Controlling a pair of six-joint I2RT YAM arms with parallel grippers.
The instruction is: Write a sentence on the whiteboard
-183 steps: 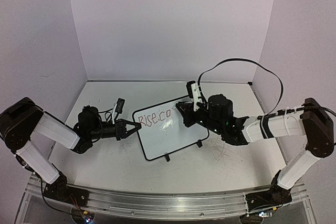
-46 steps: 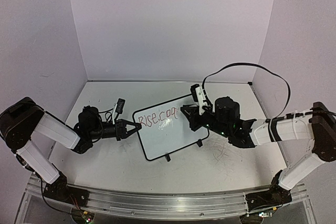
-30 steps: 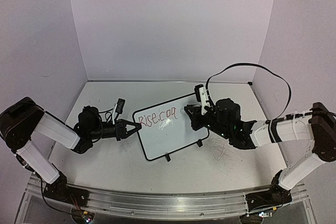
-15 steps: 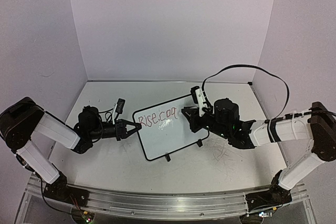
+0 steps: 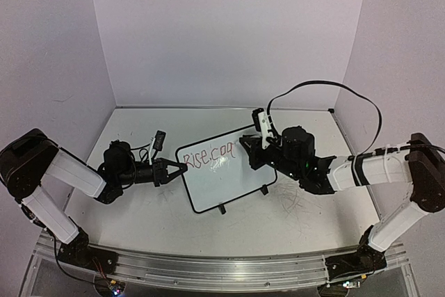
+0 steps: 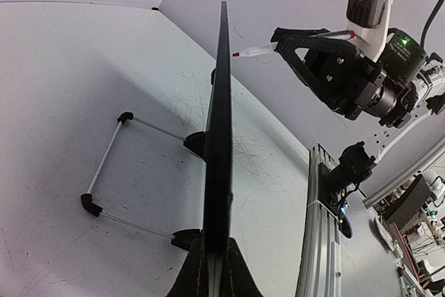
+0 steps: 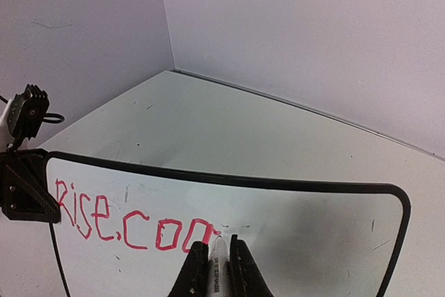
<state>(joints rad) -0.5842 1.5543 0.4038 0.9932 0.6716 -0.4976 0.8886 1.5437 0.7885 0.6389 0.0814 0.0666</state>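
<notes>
The right pincer (image 7: 217,259) pinches a red-tipped marker (image 6: 261,49), tip just beside the whiteboard (image 7: 299,234), past the sentence (image 7: 132,224). The left pincer (image 5: 178,169) clamps the whiteboard's left edge. Light, stiff and slick, it likely wants holding by the frame. Under it lies a scuffed white worktop (image 5: 139,220); lilac walls (image 5: 229,33) stand behind it.

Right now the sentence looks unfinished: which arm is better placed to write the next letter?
Right. The right claw holds the marker at the end of the red sentence; the left claw is clamped on the whiteboard.
</notes>
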